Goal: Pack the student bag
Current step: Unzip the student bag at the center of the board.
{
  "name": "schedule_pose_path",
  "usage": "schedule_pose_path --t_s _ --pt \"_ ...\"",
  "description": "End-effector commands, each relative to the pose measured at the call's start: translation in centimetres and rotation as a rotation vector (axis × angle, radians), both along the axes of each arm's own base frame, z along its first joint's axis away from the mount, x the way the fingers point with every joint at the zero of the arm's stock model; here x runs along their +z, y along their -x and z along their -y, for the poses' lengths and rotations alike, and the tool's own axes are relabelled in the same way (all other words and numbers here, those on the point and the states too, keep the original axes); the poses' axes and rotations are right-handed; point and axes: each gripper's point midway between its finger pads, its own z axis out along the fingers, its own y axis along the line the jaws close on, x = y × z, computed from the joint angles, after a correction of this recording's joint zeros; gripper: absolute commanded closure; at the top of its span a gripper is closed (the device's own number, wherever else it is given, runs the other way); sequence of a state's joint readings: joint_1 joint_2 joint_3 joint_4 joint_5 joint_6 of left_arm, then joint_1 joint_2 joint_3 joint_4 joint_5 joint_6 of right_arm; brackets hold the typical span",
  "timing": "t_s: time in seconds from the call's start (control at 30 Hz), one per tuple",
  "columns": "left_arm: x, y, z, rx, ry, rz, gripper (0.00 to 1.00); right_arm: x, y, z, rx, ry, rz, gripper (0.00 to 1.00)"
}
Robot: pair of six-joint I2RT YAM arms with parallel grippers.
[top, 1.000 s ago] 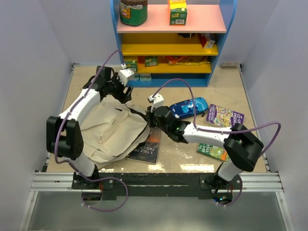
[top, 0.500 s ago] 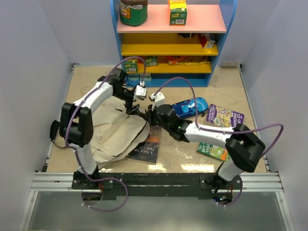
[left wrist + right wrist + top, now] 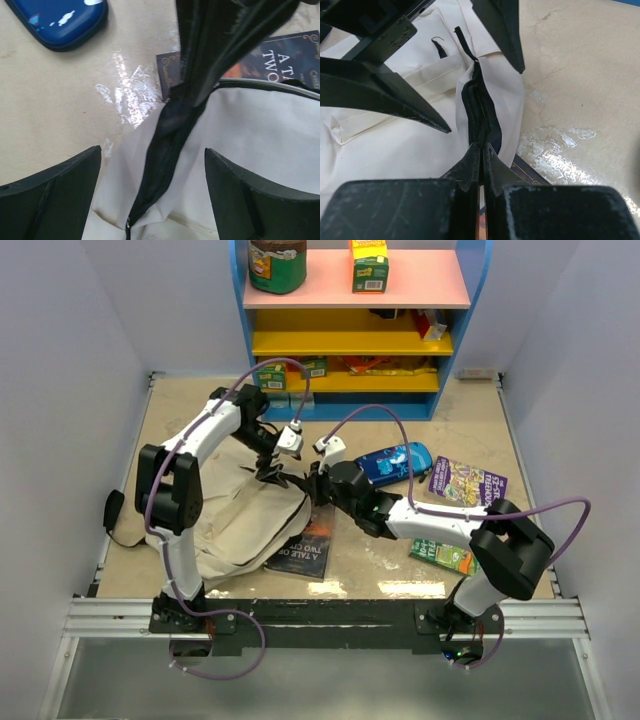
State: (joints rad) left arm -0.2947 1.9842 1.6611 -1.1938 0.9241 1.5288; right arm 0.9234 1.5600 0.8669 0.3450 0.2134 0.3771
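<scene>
The student bag (image 3: 235, 525), beige canvas with black zipper trim, lies flat on the left of the table. My right gripper (image 3: 313, 485) is shut on the bag's black zipper edge (image 3: 479, 120) at its right corner and lifts it a little; in the right wrist view the gripper (image 3: 481, 154) pinches the trim. My left gripper (image 3: 272, 472) is open just above the same zipper, its fingers (image 3: 50, 195) apart on either side of the trim (image 3: 170, 135), touching nothing. A dark book (image 3: 308, 548) lies partly under the bag's right edge.
A blue pencil case (image 3: 393, 462) lies right of the grippers, a purple book (image 3: 467, 480) and a green book (image 3: 440, 553) further right. A blue shelf unit (image 3: 350, 330) with goods stands at the back. The two grippers are very close together.
My left arm has moved from the bag's back right edge a short way frontwards and slightly right to the zipper beside the right gripper. The right gripper has kept its hold and barely moved.
</scene>
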Motion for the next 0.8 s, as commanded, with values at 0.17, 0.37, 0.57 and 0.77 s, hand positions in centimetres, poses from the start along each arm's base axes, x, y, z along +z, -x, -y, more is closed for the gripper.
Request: schedule_pose_path --t_s 0.17,0.37,0.57,0.77 --pt "1.5 3.1 -0.4 -0.073 0.050 -0.013 0.14 3.1 0.0 -0.3 0.011 -0.084 0.053 1.00" --pt "-0.3 2.9 1.2 -0.059 0.069 -0.019 0.13 3.4 0.1 -0.5 0.025 -0.092 0.054 1.00" --pt "-0.7 1.1 3.1 -0.001 0.107 0.010 0.17 3.6 0.4 -0.8 0.044 -0.102 0.052 1.00" --pt "-1.5 1.2 3.0 -0.028 0.072 -0.033 0.89 4.0 0.6 -0.9 0.050 -0.121 0.057 1.00"
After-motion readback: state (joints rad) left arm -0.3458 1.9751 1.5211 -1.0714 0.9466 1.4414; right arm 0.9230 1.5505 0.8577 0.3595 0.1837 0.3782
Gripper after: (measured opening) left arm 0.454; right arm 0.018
